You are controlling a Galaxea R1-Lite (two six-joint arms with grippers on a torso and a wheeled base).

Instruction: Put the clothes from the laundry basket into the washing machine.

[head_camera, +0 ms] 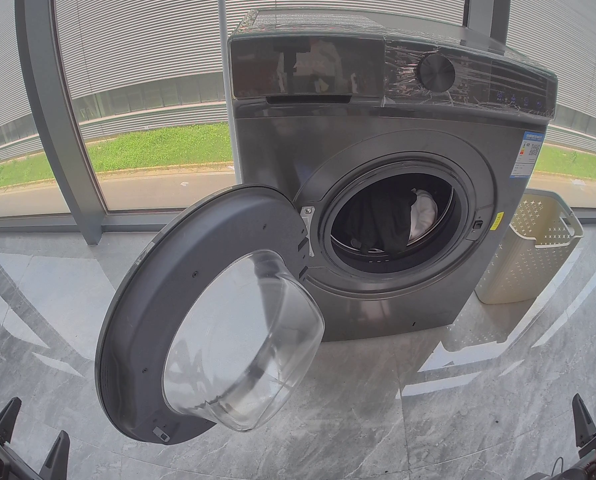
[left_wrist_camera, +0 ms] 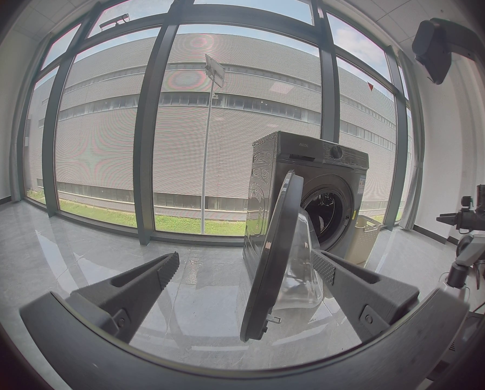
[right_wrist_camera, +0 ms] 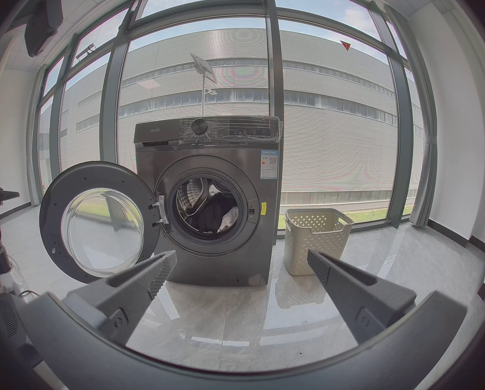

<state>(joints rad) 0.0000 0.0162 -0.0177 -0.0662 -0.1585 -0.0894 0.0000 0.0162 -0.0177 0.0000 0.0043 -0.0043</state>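
Note:
A grey front-loading washing machine [head_camera: 384,168] stands by the windows with its round door [head_camera: 204,315] swung wide open to the left. Dark and white clothes [head_camera: 394,218] lie inside the drum, also seen as clothes [right_wrist_camera: 215,215] in the right wrist view. A cream perforated laundry basket [head_camera: 531,245] stands on the floor to the machine's right; no clothes show above its rim [right_wrist_camera: 317,219]. My left gripper [head_camera: 28,438] is low at the near left, open and holding nothing. My right gripper [head_camera: 594,411] is low at the near right, open and holding nothing.
The open door [left_wrist_camera: 275,255] juts out over the grey marble floor [head_camera: 411,401] between my left gripper [left_wrist_camera: 245,264] and the machine. Floor-to-ceiling windows with dark frames [head_camera: 51,108] close off the back. Bare floor lies ahead of my right gripper [right_wrist_camera: 239,258].

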